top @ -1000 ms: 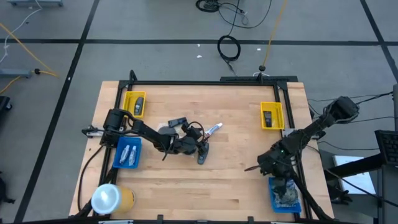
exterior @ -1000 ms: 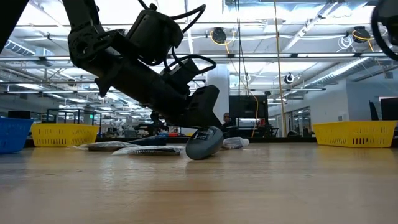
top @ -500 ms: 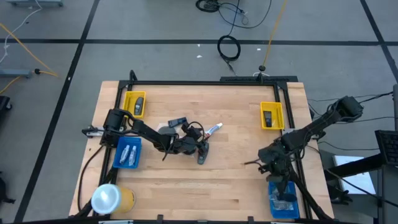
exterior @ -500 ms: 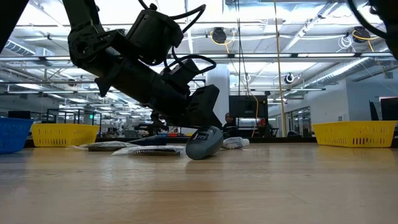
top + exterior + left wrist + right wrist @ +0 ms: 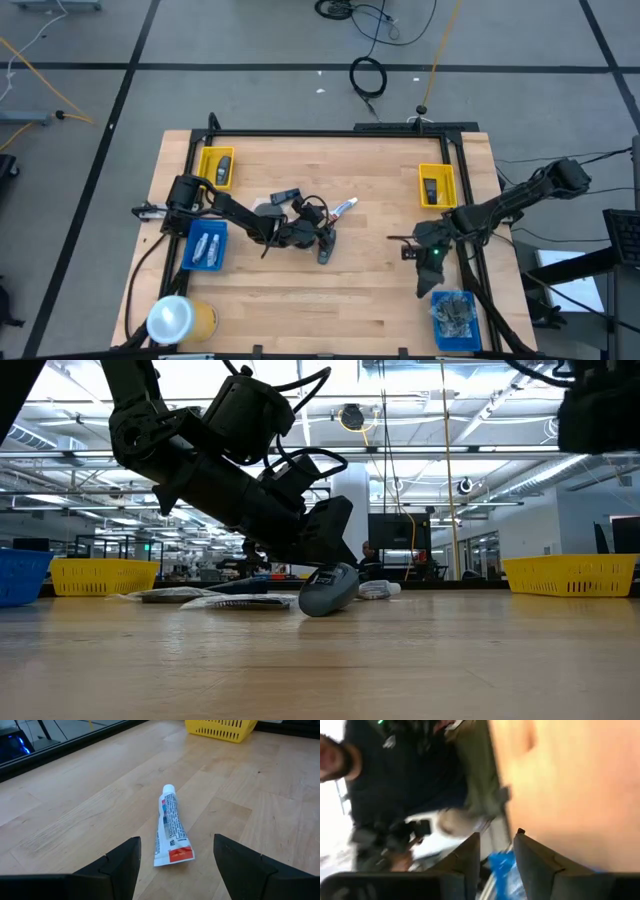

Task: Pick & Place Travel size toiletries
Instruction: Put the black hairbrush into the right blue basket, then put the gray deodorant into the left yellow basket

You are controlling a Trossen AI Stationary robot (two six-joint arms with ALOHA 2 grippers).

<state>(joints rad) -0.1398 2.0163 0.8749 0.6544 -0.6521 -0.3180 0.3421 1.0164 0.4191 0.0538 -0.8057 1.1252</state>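
i am low over the middle of the table with my left gripper point(image 5: 175, 870), fingers spread wide with nothing between them, because the small toothpaste tube point(image 5: 170, 827) lies flat on the wood just ahead of the tips, cap end pointing away from me. from above, that same tube point(image 5: 345, 207) sits slantwise just beyond my left gripper point(image 5: 322, 238), not yet touched. i keep the jaws apart like this so they can straddle the tube; my guess is the grab comes next.

close around my left wrist lie other small toiletries: a dark bottle point(image 5: 325, 252) right beside the fingers, and another dark piece point(image 5: 286, 194) a little farther back. in the level view the dark bottle point(image 5: 328, 589) lies on its side under my arm, with flat packets point(image 5: 200, 598) beside it. they crowd the approach, so i judge a careless sweep could shove them.

my right gripper point(image 5: 405, 247) hangs over the right part of the table, near the right-hand blue tray point(image 5: 458, 322) that already holds a heap of small items. its fingers point(image 5: 465, 857) stand a narrow gap apart and nothing shows between them.

a yellow tray point(image 5: 436, 186) on the right and another yellow tray point(image 5: 216, 167) on the left each hold a dark piece; the left blue tray point(image 5: 208, 245) holds pale tubes. the big yellow cylinder point(image 5: 180, 319) stands at the near left corner, well clear. a person point(image 5: 380, 775) shows beyond the table edge.
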